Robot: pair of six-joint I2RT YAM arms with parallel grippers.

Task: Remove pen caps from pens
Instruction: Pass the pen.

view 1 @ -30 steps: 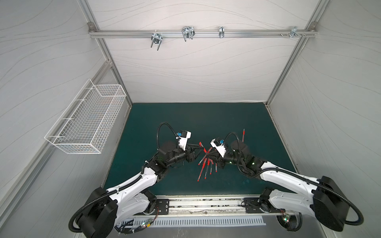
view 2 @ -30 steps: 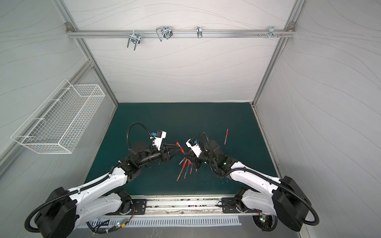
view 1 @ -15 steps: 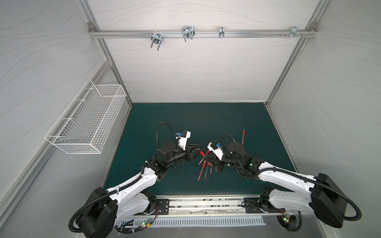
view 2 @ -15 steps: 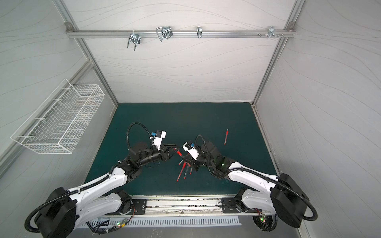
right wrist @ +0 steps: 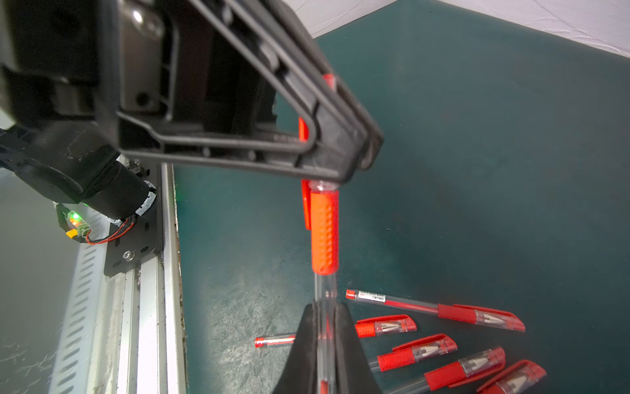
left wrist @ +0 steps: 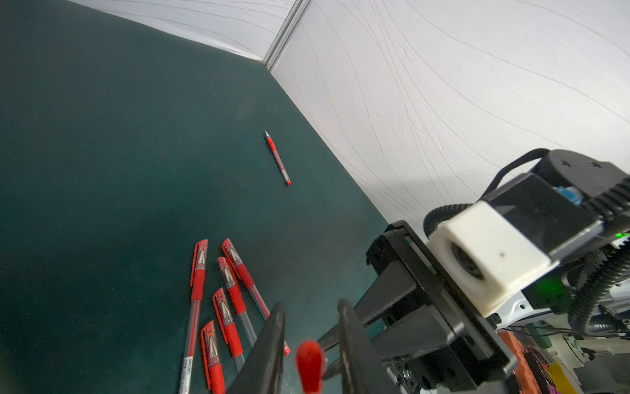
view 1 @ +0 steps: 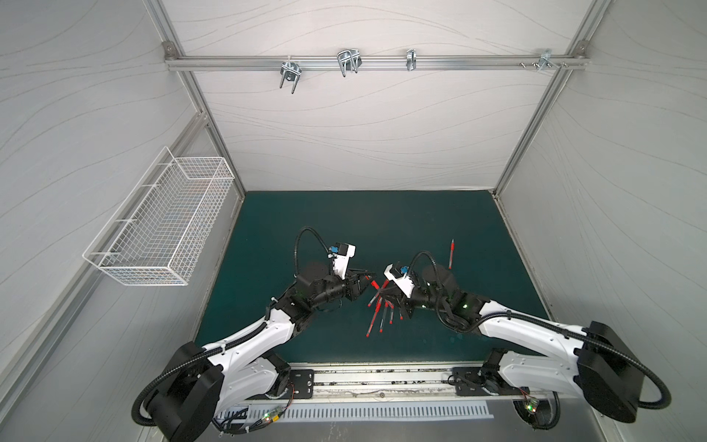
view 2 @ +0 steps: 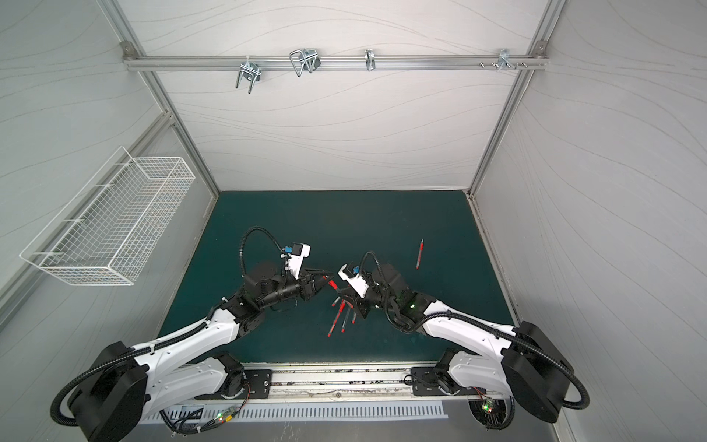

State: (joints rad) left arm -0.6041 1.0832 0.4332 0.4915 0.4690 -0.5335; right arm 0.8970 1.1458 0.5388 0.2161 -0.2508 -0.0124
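Observation:
My right gripper (right wrist: 324,307) is shut on the clear barrel of one pen (right wrist: 324,232), held above the green mat (view 1: 306,229). Its red pen cap (right wrist: 305,204) sits between the fingers of my left gripper (left wrist: 310,305), which is shut on it. The cap's rounded end (left wrist: 308,361) shows between those fingers. In both top views the two grippers (view 1: 370,278) (view 1: 382,295) meet over the mat's front middle. Several capped pens (left wrist: 197,279) (right wrist: 443,310) lie in a loose fan below them. One uncapped pen (view 1: 450,254) (left wrist: 278,158) lies apart, far right.
A white wire basket (view 1: 160,225) hangs on the left wall. The metal base rail (view 1: 382,379) runs along the mat's front edge. The right wall (left wrist: 443,102) stands close behind the uncapped pen.
My right gripper carried its pen left toward the left gripper. The left gripper's jaws narrowed and closed on the pen's cap. The pens on the mat stayed put.

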